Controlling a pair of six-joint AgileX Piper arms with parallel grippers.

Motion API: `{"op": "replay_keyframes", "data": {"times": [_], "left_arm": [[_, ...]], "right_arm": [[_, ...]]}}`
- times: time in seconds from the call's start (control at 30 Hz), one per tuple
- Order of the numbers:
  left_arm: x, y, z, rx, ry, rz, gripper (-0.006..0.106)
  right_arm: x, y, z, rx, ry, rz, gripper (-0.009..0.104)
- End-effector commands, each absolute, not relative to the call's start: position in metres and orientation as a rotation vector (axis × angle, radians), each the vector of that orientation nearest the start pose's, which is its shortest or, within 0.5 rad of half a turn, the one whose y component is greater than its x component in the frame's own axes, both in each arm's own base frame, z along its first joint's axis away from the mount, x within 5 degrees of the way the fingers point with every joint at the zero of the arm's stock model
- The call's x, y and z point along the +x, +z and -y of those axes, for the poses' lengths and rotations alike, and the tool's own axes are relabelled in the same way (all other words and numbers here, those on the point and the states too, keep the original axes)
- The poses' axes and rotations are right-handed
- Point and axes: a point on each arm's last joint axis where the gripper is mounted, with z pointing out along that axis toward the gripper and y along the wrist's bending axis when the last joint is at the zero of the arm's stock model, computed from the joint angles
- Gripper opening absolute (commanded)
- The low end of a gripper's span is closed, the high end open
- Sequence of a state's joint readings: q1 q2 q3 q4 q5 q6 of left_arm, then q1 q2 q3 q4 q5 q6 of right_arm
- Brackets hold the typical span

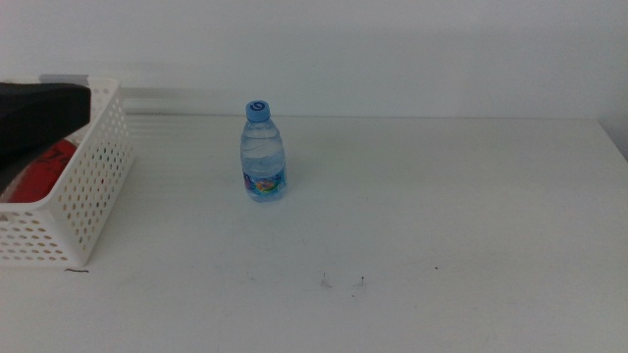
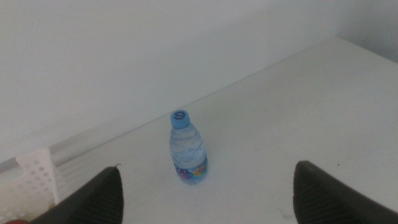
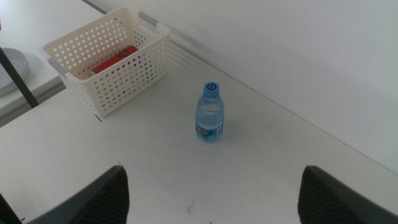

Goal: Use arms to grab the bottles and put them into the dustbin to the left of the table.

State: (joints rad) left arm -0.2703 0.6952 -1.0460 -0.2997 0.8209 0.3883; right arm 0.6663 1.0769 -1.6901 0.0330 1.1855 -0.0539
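Desk (image 1: 442, 216) of flat white held a small clear blue-capped water bottle (image 1: 263, 152), upright, near the white perforated plastic basket (image 1: 83, 186). Red can (image 3: 115, 58) lay inside the basket. Left pincer (image 2: 205, 190) and right pincer (image 3: 211, 190) both gaped wide, empty, well apart from the bottle.

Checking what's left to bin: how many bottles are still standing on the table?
1: the water bottle stands upright on the table, right of the dustbin. Something red already lies in the dustbin; more may be hidden there.

Middle view looks forward-down over table (image 1: 442, 216). Both wrist views sit high, looking down from afar. All three share water bottle (image 1: 262, 152) (image 2: 187, 148) (image 3: 210, 112), upright.
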Motion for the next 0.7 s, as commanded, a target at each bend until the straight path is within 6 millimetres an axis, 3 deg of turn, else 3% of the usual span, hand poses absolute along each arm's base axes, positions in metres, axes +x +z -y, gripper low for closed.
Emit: {"op": "replay_keyframes", "data": {"times": [0.0,0.23,0.37,0.47,0.67], "left_arm": [[0.1,0.43,0.049,0.556,-0.285,-1.824,0.094],[0.102,0.428,0.044,0.573,-0.187,-1.828,0.094],[0.114,0.418,0.047,0.515,-0.208,-1.768,0.094],[0.126,0.391,0.049,0.456,-0.229,-1.755,0.094],[0.139,0.313,0.061,0.388,-0.297,-1.849,0.094]], "right_arm": [[0.12,0.529,-0.098,-0.74,0.414,-1.926,0.09],[0.12,0.529,-0.098,-0.74,0.414,-1.926,0.09],[0.12,0.529,-0.098,-0.74,0.414,-1.926,0.09],[0.12,0.529,-0.098,-0.74,0.414,-1.926,0.09],[0.12,0.53,-0.098,-0.74,0.414,-1.924,0.09]]}}
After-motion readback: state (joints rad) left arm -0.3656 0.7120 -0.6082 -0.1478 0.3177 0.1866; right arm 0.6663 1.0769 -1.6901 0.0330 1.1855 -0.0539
